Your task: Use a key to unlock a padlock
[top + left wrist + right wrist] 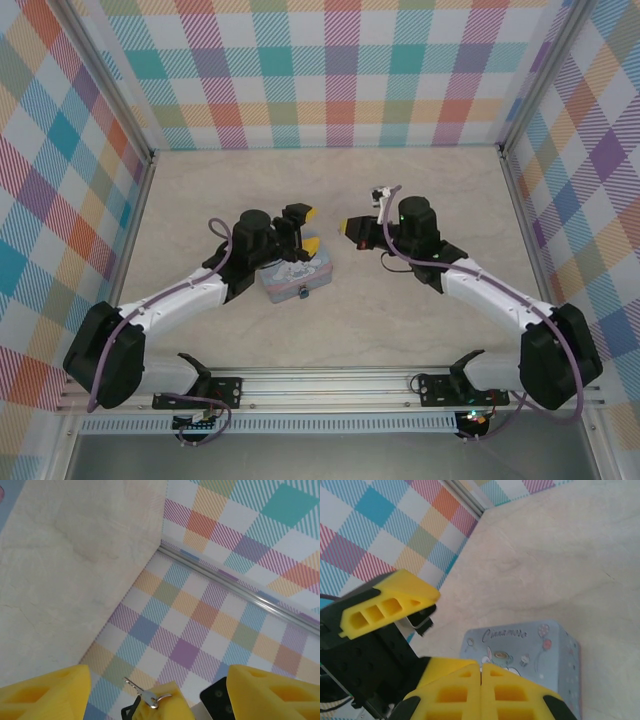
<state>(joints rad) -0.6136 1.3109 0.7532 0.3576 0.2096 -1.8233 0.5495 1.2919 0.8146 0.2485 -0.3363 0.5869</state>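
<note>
From above, we find the padlock small but visible on the tin (298,284), whose far half lies under the left gripper (311,230). In the left wrist view the key (141,693) shows in front of the right gripper (162,709), itself cut off by the bottom edge. In the right wrist view its fingers (510,695) cover the tin's near side.

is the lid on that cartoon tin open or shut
Shut. In the right wrist view the cartoon tin has its printed lid flat and flush on the body, no gap showing.
</note>
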